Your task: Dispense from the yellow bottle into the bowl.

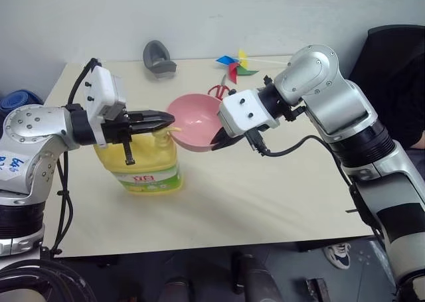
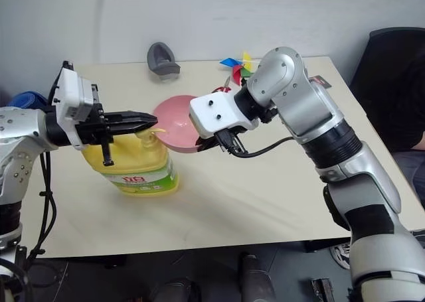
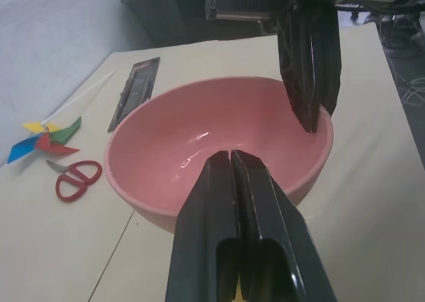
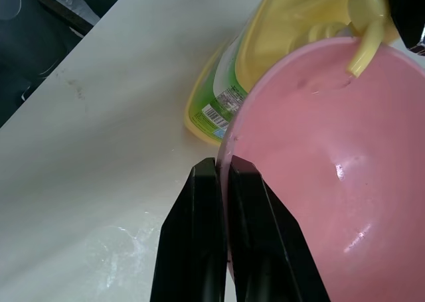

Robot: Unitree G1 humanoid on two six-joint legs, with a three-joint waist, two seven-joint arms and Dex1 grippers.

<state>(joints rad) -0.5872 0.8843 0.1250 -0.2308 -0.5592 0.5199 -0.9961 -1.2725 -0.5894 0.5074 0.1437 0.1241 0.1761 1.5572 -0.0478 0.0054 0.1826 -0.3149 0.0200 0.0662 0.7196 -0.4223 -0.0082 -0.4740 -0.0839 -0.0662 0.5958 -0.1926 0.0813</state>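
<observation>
Yellow bottle (image 1: 143, 166) stands upright on the table (image 1: 265, 196), near the robot's left edge, label facing front. Left gripper (image 1: 159, 120) has its fingers pressed together, nothing between them, and lies roughly level across the top of the pump nozzle (image 4: 365, 40). Reads as a press pose: closed fingers make a stiff bar to push the pump head down, no grasp needed. Right gripper (image 4: 222, 176) pinches the rim of the bowl (image 1: 196, 121), one finger inside the wall, one outside, and holds it tilted and lifted off the table, just beside the bottle. In the right wrist view the nozzle tip hangs over the bowl rim, so whatever comes out should land inside. Tilting toward the spout looks deliberate: it brings the open mouth under a short nozzle instead of moving the heavy jug. Bowl interior looks glossy; can't tell if any liquid is in yet. My read: the step is the pump stroke itself, alignment done. Risk: a rim pinch is a thin hold, and a downward push could rock the jug. Scissors (image 3: 74, 178), pinwheel (image 3: 46, 136) and a grey object (image 1: 158, 56) sit at the far side, well apart.
</observation>
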